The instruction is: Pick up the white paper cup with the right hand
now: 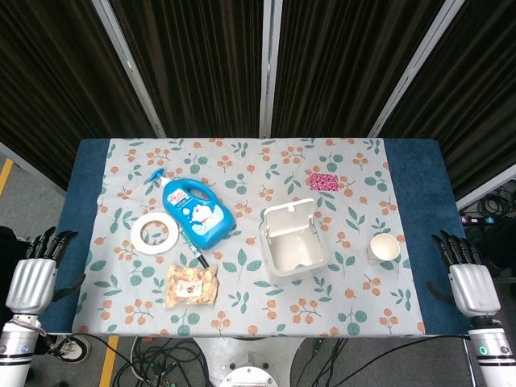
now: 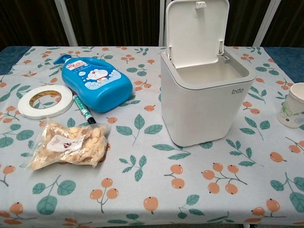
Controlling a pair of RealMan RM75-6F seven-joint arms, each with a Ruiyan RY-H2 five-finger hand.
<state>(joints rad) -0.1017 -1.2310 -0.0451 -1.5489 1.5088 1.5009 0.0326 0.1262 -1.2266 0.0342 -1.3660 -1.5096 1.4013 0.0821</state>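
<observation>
White paper cup [image 1: 384, 247] upright at 9 o'clock of right hand [image 1: 466, 278]; fingers spread, empty, staged for reach. Left hand [image 1: 34, 272] likewise spread, idle.

Cup [image 2: 292, 106]: matt white paper, faint print. Bin [image 2: 204, 102]: smooth white plastic, slight sheen. Bottle [image 2: 96, 81]: glossy blue plastic. Tablecloth [image 2: 142, 190]: printed cloth, matt. Snack bag [image 2: 69, 145]: clear, crinkled, shiny film. Tape roll [image 2: 45, 101]: white, matt. Hands [image 1: 472, 284]: silver-grey shells, black fingers.

I see the white bin [image 2: 204, 102], lid raised, at centre; the white paper cup [image 2: 293, 106] stands at the right edge.
</observation>
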